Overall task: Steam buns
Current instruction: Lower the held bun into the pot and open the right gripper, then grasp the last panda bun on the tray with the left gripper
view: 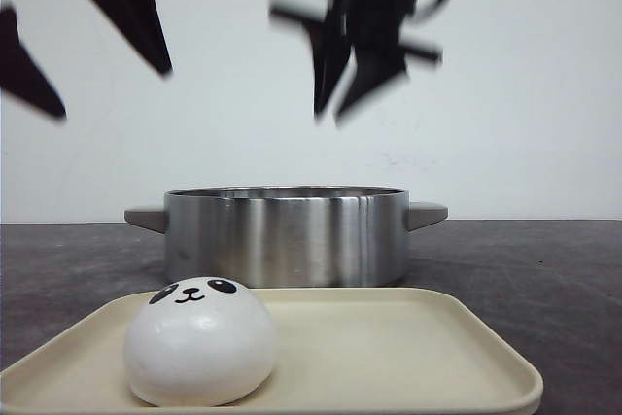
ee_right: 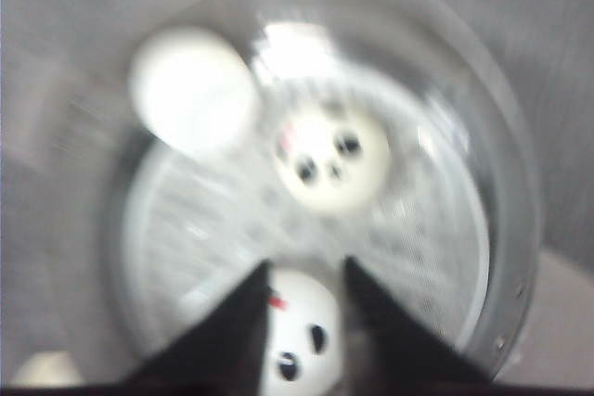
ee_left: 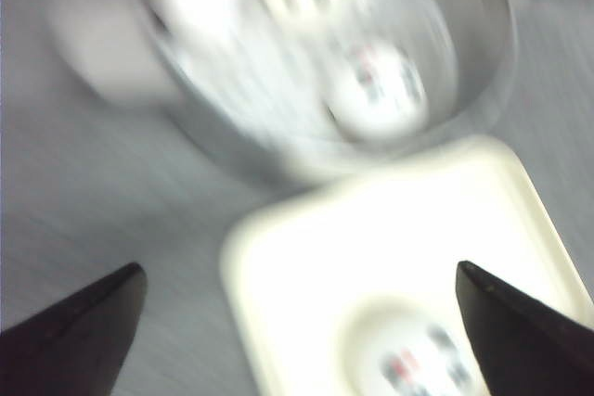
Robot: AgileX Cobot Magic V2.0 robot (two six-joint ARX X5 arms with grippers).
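While one white panda-face bun (view: 199, 342) sits at the near left of the flat cream tray (view: 408, 357), three more buns (ee_right: 334, 157) lie inside the shiny round metal pot (view: 285, 234) just behind. Much tray stays bare. Left gripper (ee_left: 297, 322) hangs wide apart; right gripper (ee_right: 302, 275), high over the pot, has a narrow gap.

— What do you see behind your claws?
— A plain white wall (view: 525, 94), bare and evenly lit, right across the front view.
— And below them?
— You have a dark grey tabletop (view: 544, 269) with a faintly mottled surface. It meets the wall in a straight level line, well beneath the raised claws. The light on it is soft, without hard shadows.
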